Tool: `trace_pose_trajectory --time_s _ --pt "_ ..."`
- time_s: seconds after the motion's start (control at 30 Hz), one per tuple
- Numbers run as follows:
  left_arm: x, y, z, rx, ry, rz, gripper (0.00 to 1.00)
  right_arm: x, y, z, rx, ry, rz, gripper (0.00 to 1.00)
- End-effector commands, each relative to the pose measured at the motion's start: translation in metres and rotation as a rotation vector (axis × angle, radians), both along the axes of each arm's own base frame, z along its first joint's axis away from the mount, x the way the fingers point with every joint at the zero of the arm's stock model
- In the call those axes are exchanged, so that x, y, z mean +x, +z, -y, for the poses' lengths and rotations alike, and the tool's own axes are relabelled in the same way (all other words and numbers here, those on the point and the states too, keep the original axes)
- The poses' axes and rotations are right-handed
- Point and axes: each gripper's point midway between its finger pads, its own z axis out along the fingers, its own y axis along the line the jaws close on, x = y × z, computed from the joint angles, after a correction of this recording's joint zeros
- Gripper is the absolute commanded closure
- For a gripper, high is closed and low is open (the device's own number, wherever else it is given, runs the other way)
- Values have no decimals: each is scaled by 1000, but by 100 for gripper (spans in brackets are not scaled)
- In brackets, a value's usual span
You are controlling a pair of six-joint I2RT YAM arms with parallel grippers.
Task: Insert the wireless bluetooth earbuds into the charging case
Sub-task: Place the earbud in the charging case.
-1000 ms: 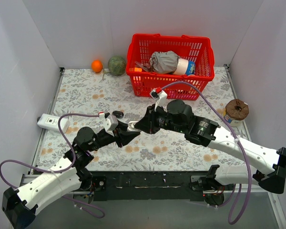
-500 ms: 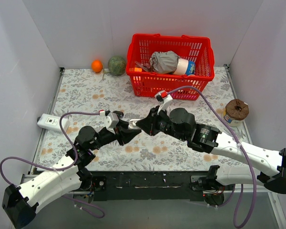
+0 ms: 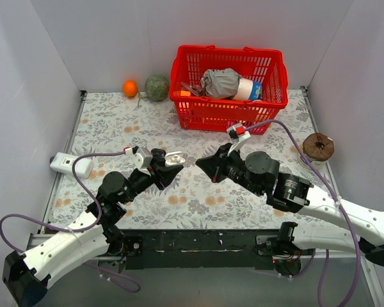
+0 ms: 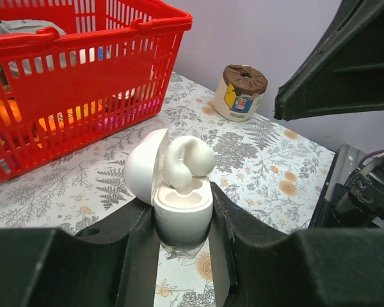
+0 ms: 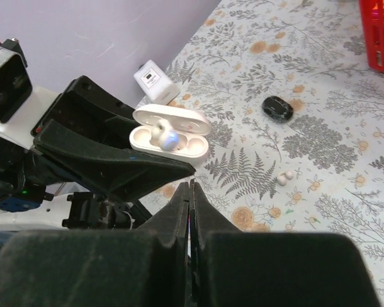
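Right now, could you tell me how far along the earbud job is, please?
Done: one white earbud stands in the open charging case, perhaps not fully seated. In hand: the left hand clamps the case; the right hand is shut and empty. Left: another small white earbud lies on the tablecloth, and the lid is open.

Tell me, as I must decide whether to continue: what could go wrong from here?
The earbud stands high in the open case, above its rim; it may be unseated and could tip out or block the lid. The left gripper pinches only the case's base, so a push might twist it. The other white earbud on the table is tiny and could slip from the right gripper.
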Motion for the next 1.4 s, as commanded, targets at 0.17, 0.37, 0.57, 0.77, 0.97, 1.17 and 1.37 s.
trace_pose_trajectory --time_s 0.17,0.37,0.57,0.77,0.97,1.17,1.37 --pt "10 -9 -8 3 76 -30 100 16 -23 28 -51 -125 -1 99" --pt "-3 -14 1 32 -11 0 100 3 -4 -1 -86 47 54 63" --pt "-21 -15 9 67 -125 28 100 -8 26 -27 -186 207 100 50" --pt "-33 -16 12 93 -193 51 100 -12 29 -24 -251 254 73 45" --pt "-39 -15 13 98 -220 69 100 -17 14 -23 -348 299 4 46" --pt "-40 -15 15 123 -238 75 100 -20 4 -24 -391 323 -38 48" --pt "-40 -16 15 124 -240 71 100 -20 1 -26 -403 325 -50 49"
